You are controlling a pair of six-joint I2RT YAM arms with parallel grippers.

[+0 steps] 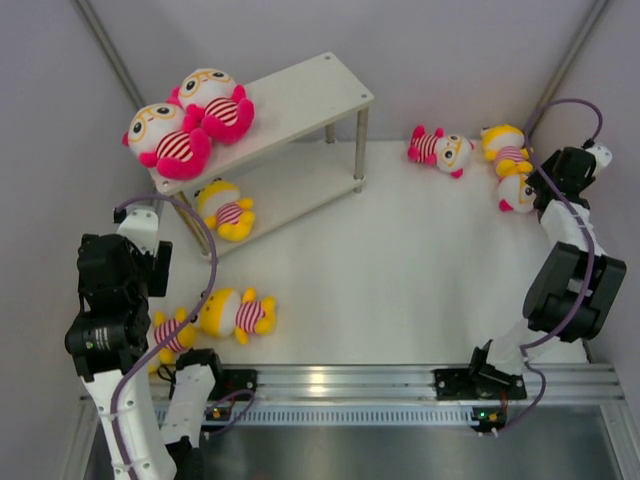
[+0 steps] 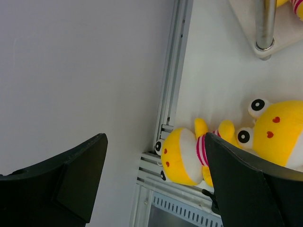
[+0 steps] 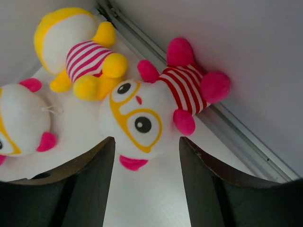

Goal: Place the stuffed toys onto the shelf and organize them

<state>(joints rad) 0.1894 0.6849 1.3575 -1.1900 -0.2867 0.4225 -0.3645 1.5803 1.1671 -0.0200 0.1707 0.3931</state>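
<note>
The shelf (image 1: pixel 300 92) stands at the back left. Two pink-limbed stuffed toys (image 1: pixel 165 140) (image 1: pixel 215 103) lie on its top board and a yellow one (image 1: pixel 225 208) on the lower board. Two yellow toys (image 1: pixel 235 313) (image 1: pixel 170 333) lie at the near left. My left gripper (image 1: pixel 150 262) (image 2: pixel 156 184) is open and empty above them; they show in the left wrist view (image 2: pixel 182 156) (image 2: pixel 279 135). At the back right lie a pink toy (image 1: pixel 440 148), a yellow one (image 1: pixel 505 145) and a pink one (image 1: pixel 517 190). My right gripper (image 1: pixel 560 170) (image 3: pixel 147 179) is open, just short of the pink toy's face (image 3: pixel 142 118).
A metal shelf leg (image 2: pixel 265 23) stands on the table beyond the left gripper. A metal rail (image 1: pixel 330 385) runs along the near edge. Grey walls close in on both sides; the right toys lie against the wall frame (image 3: pixel 236 137). A yellow toy (image 3: pixel 75 52) and a pink head (image 3: pixel 21 123) flank the right gripper's target.
</note>
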